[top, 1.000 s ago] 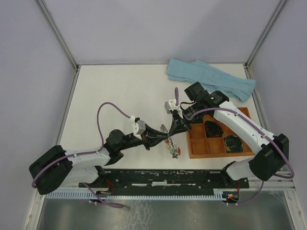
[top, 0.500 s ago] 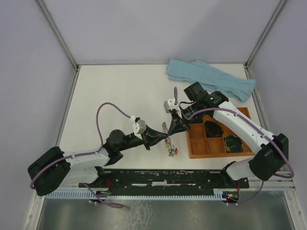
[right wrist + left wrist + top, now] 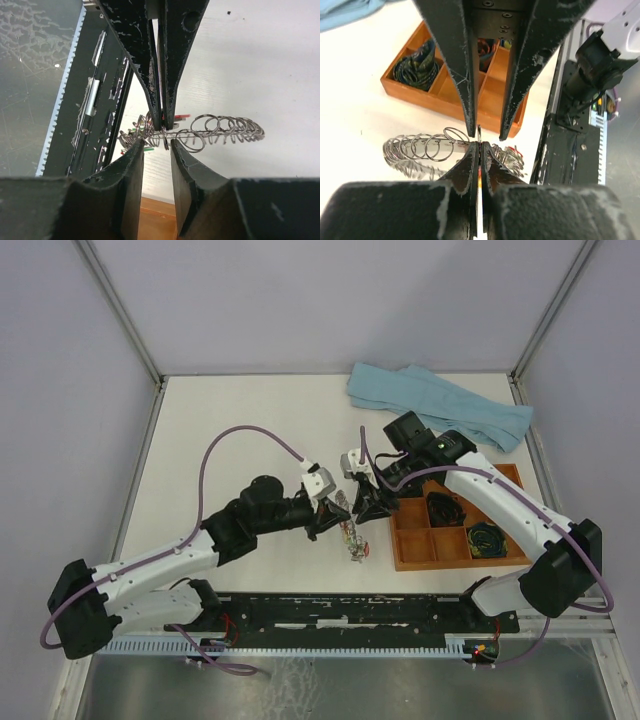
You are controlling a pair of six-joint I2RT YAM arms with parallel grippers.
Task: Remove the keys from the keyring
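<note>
- Since a second ago the left arm has swung its elbow up and away from the near edge. The right gripper (image 3: 364, 506), then closed, has let its jaws part.
- The left gripper (image 3: 480, 150) is pinched tight on a thin wire of the silvery metal keyring fringed with small loops (image 3: 422, 147).
- In the right wrist view the right gripper's fingers (image 3: 127, 170) stand a narrow gap apart, just below the ring wire and not clamping it.
- The two grippers meet tip to tip over the white table (image 3: 240, 430), just left of the orange wooden compartment tray (image 3: 412, 545).
- The keyring stretches sideways from the pinch. Its bare loops fan out to one side.
- The tiny keys with red and green plastic heads (image 3: 142, 137) are bunched on the other side.
- From above, the key bunch hangs near the tray's near left corner; whether it touches the table I cannot tell.
- Dark coiled bundles (image 3: 486, 538) lie in the tray's compartments.
- A crumpled light blue cloth (image 3: 440, 405) lies at the far right of the table.
</note>
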